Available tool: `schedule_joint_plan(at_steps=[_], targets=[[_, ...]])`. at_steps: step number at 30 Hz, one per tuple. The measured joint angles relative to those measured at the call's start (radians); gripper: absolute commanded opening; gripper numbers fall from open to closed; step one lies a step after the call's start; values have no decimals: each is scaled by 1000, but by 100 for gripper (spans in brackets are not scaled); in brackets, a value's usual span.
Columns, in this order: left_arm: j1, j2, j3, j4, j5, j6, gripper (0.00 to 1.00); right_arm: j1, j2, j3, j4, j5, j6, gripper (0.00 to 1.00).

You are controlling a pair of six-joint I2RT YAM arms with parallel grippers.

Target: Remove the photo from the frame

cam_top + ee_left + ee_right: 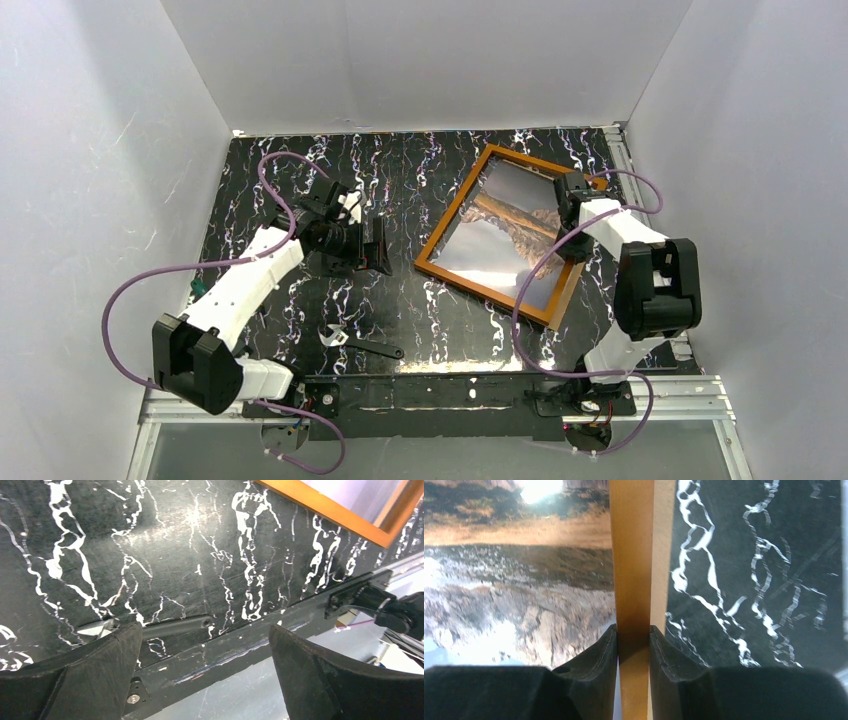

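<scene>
Right gripper (633, 630) pinches the right rail of our thin orange-brown wooden frame (631, 555), left gripper (204, 630) gapes empty. Next we'd probably lift it off the glossy mountain photo (514, 590).

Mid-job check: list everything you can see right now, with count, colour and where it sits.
frame: one, orange-brown wood, skewed on the table's right half
photo: one, brown mountains mirrored in water, inside the frame
wrench: one, dark handle and silver head, near edge between the arm bases
table: one, black with white marbling, under everything
walls: white, on three sides
left claw: one, black, open above bare table, left of the frame
right claw: one, black, shut on the frame's right border
</scene>
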State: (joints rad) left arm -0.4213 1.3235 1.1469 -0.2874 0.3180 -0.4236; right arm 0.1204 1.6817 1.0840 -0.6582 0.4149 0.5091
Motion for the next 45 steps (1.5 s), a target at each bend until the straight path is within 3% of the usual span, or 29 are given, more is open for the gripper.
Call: schedule_joint_plan(at_steps=[4, 5, 8, 18, 29, 37, 45], targets=[[11, -18, 0, -27, -51, 20, 98, 54, -42, 49, -93, 63, 4, 1], [38, -40, 1, -47, -84, 24, 98, 136, -54, 132, -129, 105, 12, 1], [58, -57, 1, -59, -108, 27, 98, 220, -47, 194, -159, 128, 24, 1], [59, -77, 9, -89, -171, 35, 98, 466, 164, 429, -201, 108, 124, 1], [63, -95, 14, -109, -215, 39, 98, 583, 469, 779, -155, 67, 146, 1], [85, -95, 14, -111, -233, 38, 98, 634, 551, 853, -91, 22, 157, 1], [93, -95, 14, -111, -232, 35, 98, 648, 586, 886, -79, -13, 230, 11]])
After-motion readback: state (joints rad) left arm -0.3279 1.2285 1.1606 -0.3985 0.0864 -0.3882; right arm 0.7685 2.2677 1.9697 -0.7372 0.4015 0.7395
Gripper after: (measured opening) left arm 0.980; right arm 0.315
